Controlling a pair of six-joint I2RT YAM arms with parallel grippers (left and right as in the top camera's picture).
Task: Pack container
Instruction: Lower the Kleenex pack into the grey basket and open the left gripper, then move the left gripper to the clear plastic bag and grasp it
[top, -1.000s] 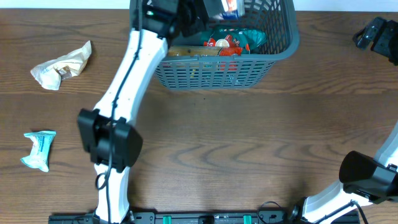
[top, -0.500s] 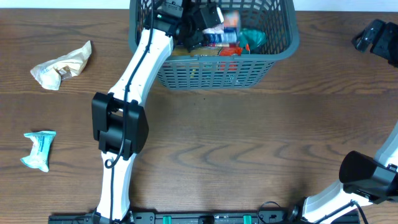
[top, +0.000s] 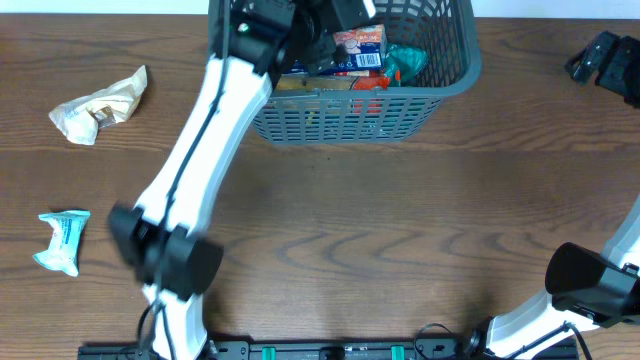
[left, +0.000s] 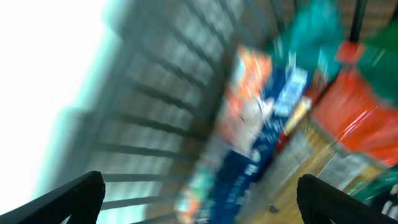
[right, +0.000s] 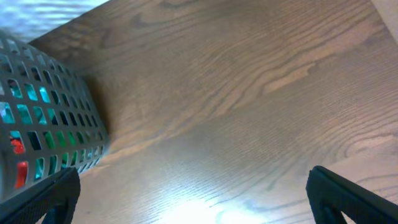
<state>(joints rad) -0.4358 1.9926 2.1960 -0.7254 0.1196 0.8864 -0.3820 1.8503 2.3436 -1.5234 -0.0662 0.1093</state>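
The container (top: 360, 118), a dark grey slotted basket, stands at the table's far middle. My left gripper (top: 338, 16) hovers over its left side, open, with nothing in it. Just below lies an orange-and-blue snack packet (top: 357, 48), on top of a red packet (top: 362, 74) and a teal one (top: 406, 62). The left wrist view is blurred: the packet (left: 261, 143) lies free against the basket's wall (left: 143, 124), and the left gripper (left: 199, 205) stands wide apart. My right gripper (top: 605, 60) is at the far right, open over bare wood (right: 193, 205), with the basket (right: 43, 118) to its left.
On the table's left side lie a crumpled beige packet (top: 100, 105) and, nearer the front, a teal-and-white packet (top: 62, 240). The left arm (top: 195, 170) slants across the table from the front edge to the basket.
My left gripper has opened and let go of the orange-and-blue packet, which now lies in the basket. The left arm has shifted. The right arm has not moved.
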